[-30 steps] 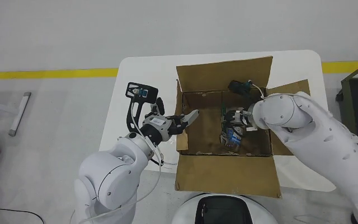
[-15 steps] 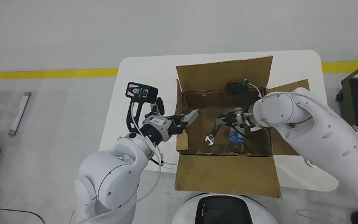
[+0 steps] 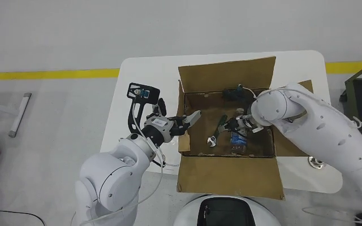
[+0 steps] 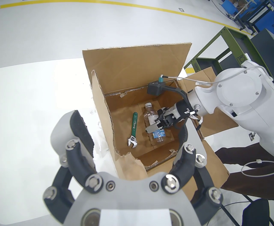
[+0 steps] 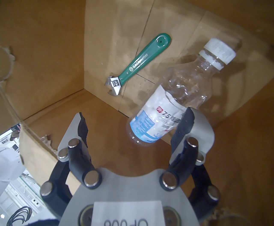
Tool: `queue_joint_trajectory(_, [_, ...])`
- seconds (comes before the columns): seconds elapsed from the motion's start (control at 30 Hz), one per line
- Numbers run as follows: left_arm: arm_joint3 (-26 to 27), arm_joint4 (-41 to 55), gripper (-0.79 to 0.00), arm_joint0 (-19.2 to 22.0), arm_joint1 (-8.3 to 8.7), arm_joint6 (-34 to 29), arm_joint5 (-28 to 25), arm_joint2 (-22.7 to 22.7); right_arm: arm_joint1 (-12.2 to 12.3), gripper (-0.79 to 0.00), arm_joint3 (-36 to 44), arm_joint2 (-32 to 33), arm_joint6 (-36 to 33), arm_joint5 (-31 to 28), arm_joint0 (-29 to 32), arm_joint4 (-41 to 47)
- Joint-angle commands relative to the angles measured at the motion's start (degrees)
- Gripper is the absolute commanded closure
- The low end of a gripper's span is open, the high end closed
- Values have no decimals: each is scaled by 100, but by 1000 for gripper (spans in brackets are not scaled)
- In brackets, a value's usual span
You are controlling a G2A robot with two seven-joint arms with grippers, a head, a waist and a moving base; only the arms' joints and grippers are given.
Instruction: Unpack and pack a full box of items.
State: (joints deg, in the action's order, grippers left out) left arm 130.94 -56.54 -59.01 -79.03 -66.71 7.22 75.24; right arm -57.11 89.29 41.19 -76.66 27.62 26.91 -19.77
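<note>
Right gripper (image 5: 135,118) spread over bottle (image 5: 177,89) in box (image 5: 42,53), wrench (image 5: 139,62) beside; left gripper (image 3: 192,120) spread outside (top view).

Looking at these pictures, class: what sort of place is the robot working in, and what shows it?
Probably a workshop or factory-style test floor: a yellow line painted on the grey floor, a green metal frame beside the table, and blue racks behind.

Looks like a big factory hall or a robot lab. Has a smooth pale floor (image 3: 56,34) with a long yellow line (image 3: 56,73) painted across it, like the safety lines in work halls. Has a green metal frame (image 4: 205,46) standing near the white worktop (image 3: 147,73), and blue racks (image 4: 253,15) on dark legs far off at the back.
</note>
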Motion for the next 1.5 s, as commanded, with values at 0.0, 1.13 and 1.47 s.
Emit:
queue_joint_trajectory(0.0, [0, 0, -785, 0, 0, 0, 0, 0, -34, -785, -117, -204, 53, 54, -84, 17])
queue_joint_trajectory(1.13, [0, 0, -785, 0, 0, 0, 0, 0, 336, -785, 1111, 1783, -53, -53, 507, 1049])
queue_joint_trajectory(1.47, [0, 0, -785, 0, 0, 0, 0, 0, 943, -785, 2253, 4212, -556, -555, 1354, 1120])
